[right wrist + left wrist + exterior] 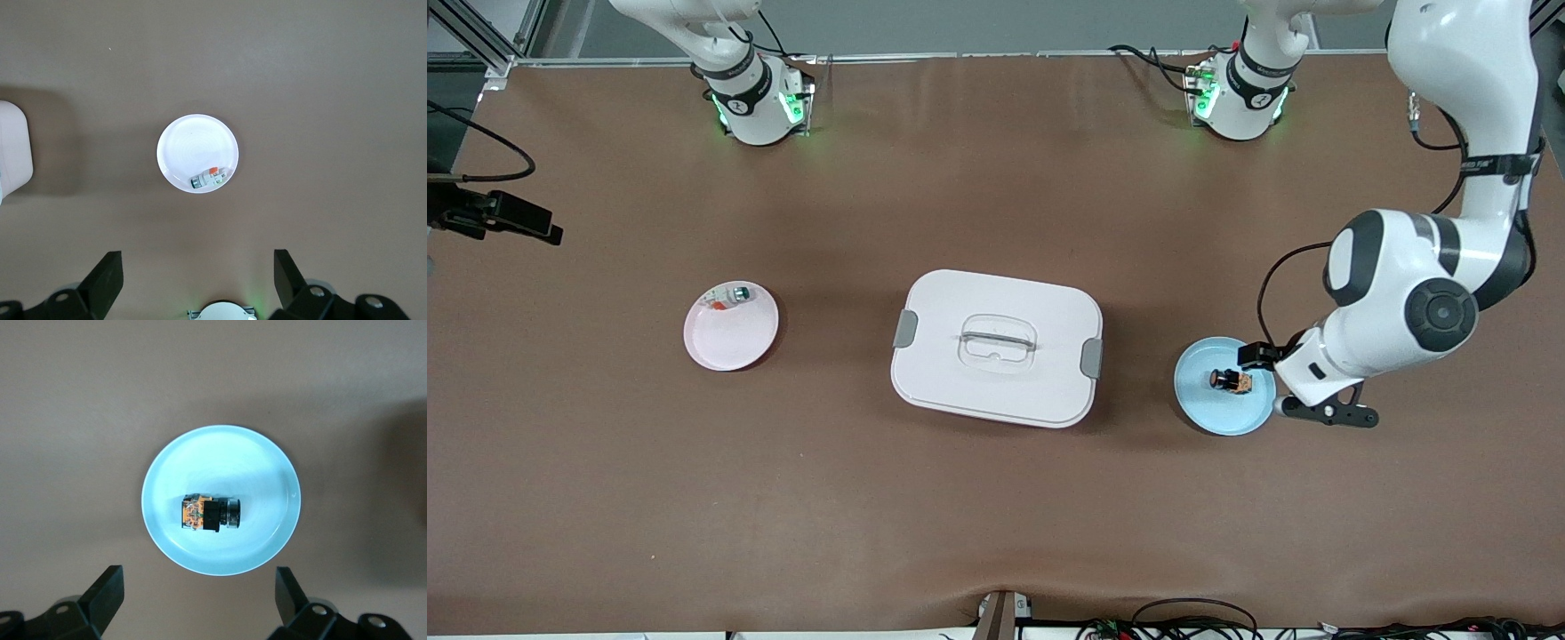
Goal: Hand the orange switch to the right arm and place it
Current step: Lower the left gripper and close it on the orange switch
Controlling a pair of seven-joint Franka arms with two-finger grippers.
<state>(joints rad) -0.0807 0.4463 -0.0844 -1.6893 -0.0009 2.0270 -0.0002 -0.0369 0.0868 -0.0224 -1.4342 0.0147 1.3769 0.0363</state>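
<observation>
The orange switch (1230, 381) lies on its side in a light blue plate (1199, 404) toward the left arm's end of the table. In the left wrist view the switch (210, 513) shows an orange body and a black end in the middle of the blue plate (220, 450). My left gripper (1296, 384) hangs open over the table just beside that plate's edge, and its fingers (198, 587) hold nothing. My right gripper (198, 267) is open and empty high over the table by its own base. It is at the left edge of the front view.
A white lidded box (996, 347) stands mid-table between the plates. A pink plate (731, 342) toward the right arm's end holds a whitish part with a green end (729, 296); that plate (197, 143), the part (210, 177) and the box (13, 153) show in the right wrist view.
</observation>
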